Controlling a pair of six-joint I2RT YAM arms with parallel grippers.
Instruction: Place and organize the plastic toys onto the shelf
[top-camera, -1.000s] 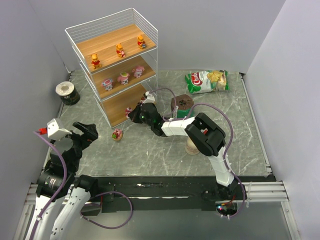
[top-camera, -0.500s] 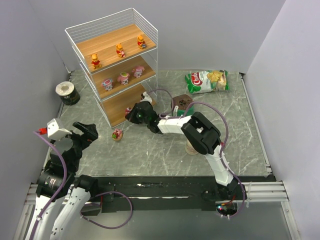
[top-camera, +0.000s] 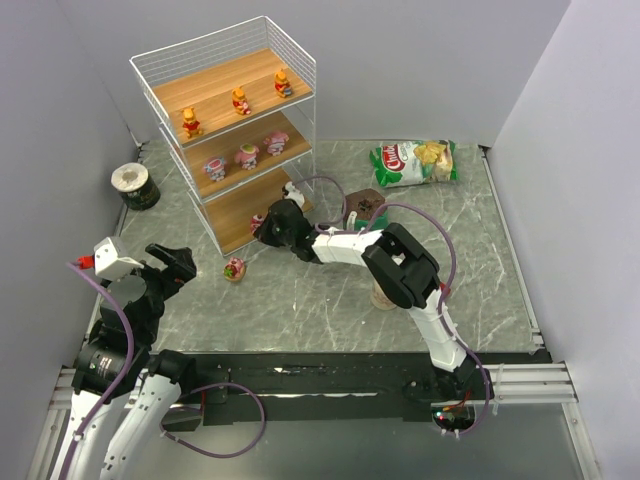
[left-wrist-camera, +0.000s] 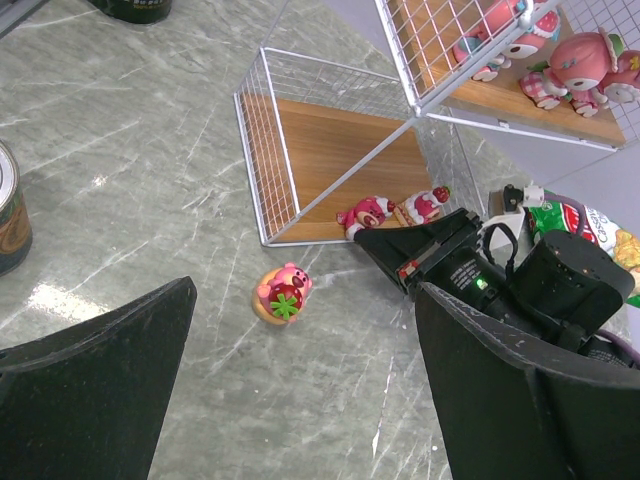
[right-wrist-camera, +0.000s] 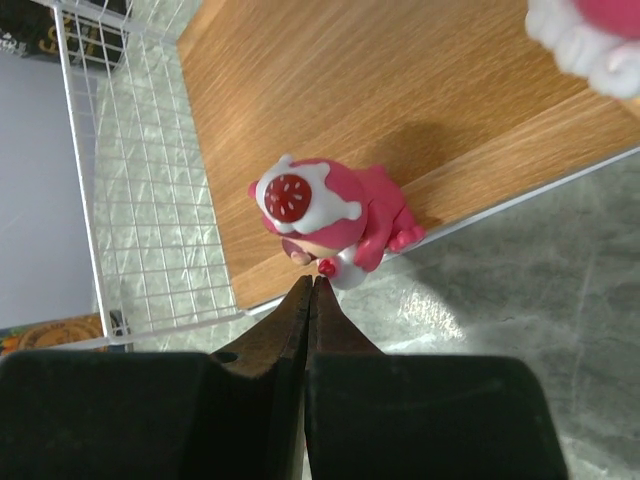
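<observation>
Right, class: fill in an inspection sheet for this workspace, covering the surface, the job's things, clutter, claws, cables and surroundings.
Surface: grey marbled tabletop, no spills seen.
Job's things: shelf holds three orange-yellow toys on top, three pink toys mid-tier, and a pink-red toy and a red-and-white toy at the bottom tier's front edge; one stray toy lies on the tabletop.
Clutter: chip bag, dark can.
Claws: left claw open, empty; right claw shut, empty, tips right by the pink-red toy.
Cables: purple cables loop along both arms.
Surroundings: plain walls on three sides.
</observation>
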